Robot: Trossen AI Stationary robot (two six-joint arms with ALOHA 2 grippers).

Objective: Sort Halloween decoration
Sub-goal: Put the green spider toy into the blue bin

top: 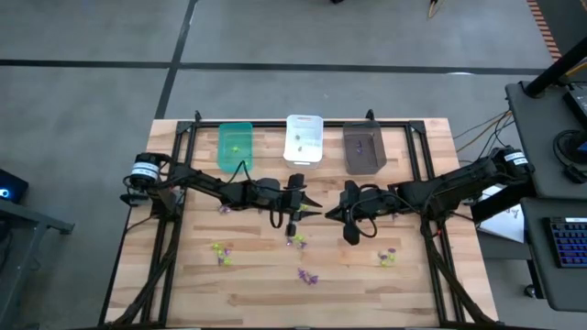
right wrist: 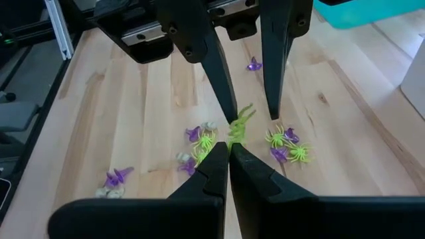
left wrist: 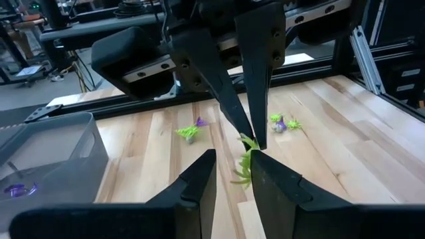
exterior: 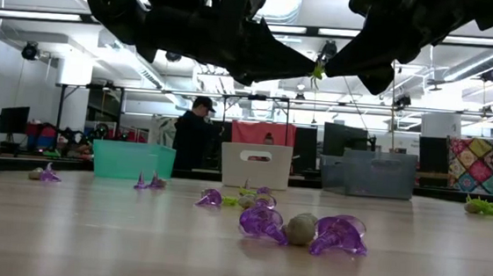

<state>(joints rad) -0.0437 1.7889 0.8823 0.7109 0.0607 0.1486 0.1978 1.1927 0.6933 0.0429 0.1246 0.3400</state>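
We see the right gripper [right wrist: 229, 147] fingers clenched on a yellow-green spiky trinket [right wrist: 238, 127], held in the air above the middle of the worktop [top: 248, 293]. The left gripper [left wrist: 232, 166] meets it tip to tip: its fingers are parted on either side of the same trinket [left wrist: 246, 159], and we cannot tell whether they touch it or grip it. In the low view both sets of fingers converge on the trinket [exterior: 319, 70] well above the wood. Below them, more purple and yellow-green trinkets lie loose on the worktop: a cluster just under the grippers [top: 295, 240], a cluster toward the near left [top: 220, 249], one lot near the middle front [top: 307, 276], another to the right [top: 388, 257], and a purple one by the left arm [top: 223, 209]. Along the far edge stand a green bin [top: 235, 145], a white bin [top: 304, 137] and a dark grey bin [top: 364, 147] in a row. In the low view a person [exterior: 196, 134] stands in the room beyond the bins.
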